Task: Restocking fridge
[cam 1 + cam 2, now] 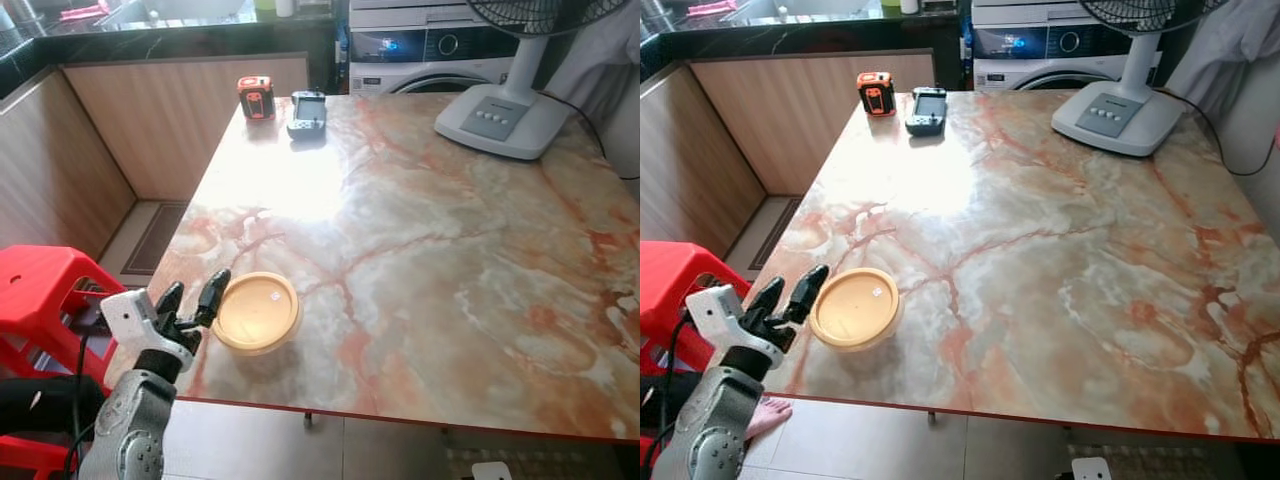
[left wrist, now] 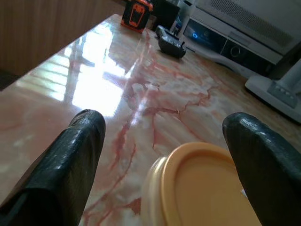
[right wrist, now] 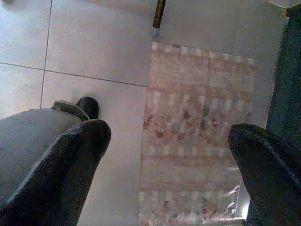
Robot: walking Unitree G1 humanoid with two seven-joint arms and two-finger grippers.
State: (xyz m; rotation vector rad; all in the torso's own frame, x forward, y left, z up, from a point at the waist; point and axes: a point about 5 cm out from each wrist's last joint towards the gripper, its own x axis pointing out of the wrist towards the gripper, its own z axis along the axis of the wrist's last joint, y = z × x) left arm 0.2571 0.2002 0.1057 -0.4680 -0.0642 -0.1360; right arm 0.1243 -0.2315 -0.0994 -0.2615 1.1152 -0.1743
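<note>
A round tub with a yellow-orange lid (image 1: 257, 311) stands on the marble table (image 1: 450, 250), close to its front left corner. My left gripper (image 1: 197, 285) is open just left of the tub at the table's edge, its fingertips pointing toward it. In the left wrist view the tub (image 2: 207, 188) lies low between the two black fingers (image 2: 80, 155), and neither touches it. My right gripper (image 3: 171, 129) hangs open above the floor with nothing in it.
A white fan base (image 1: 503, 120) stands at the table's far right. A grey handheld console (image 1: 308, 112) and a red-orange device (image 1: 257, 97) lie at the far left. A red plastic stool (image 1: 45, 290) is beside my left arm. A patterned rug (image 3: 197, 132) lies on the tiles below.
</note>
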